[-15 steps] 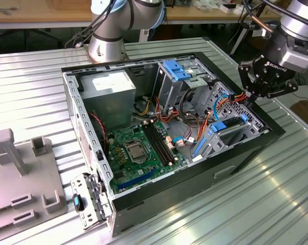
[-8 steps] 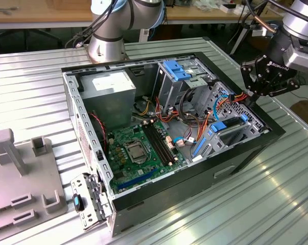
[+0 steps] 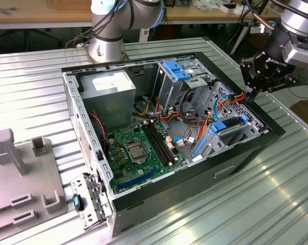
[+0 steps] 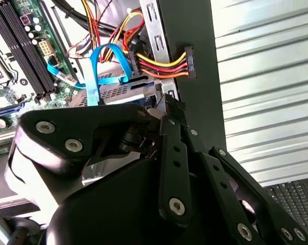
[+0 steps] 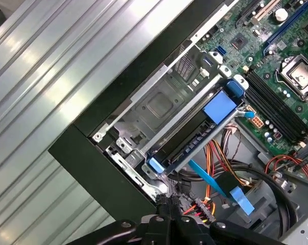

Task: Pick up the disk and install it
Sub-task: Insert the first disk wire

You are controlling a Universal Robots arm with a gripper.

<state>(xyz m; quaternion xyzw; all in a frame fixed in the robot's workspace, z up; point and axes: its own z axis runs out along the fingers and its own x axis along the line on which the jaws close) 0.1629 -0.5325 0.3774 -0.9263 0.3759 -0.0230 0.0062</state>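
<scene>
The disk (image 3: pixel 228 133), a dark flat drive with bright blue side rails, lies in the metal bay at the corner of the open computer case (image 3: pixel 87 153) on the exterior view's right. In the first wrist view the disk (image 5: pixel 190 140) sits slanted in that bay, a blue tab at each end. My black gripper (image 3: pixel 252 91) hangs over the case's rim, just above and beyond the disk. Its fingertips (image 5: pixel 167 202) are shut together with nothing between them. In the second wrist view the gripper (image 4: pixel 169 104) points down beside the case wall.
A power plug with red, yellow and black wires (image 4: pixel 187 61) rests on the case rim right by the fingertips. A blue data cable (image 4: pixel 92 71) loops nearby. Inside are the motherboard (image 3: pixel 138 153), power supply (image 3: pixel 110 89) and a blue latch bracket (image 3: pixel 176 69). A grey fixture (image 3: pixel 21 173) stands left.
</scene>
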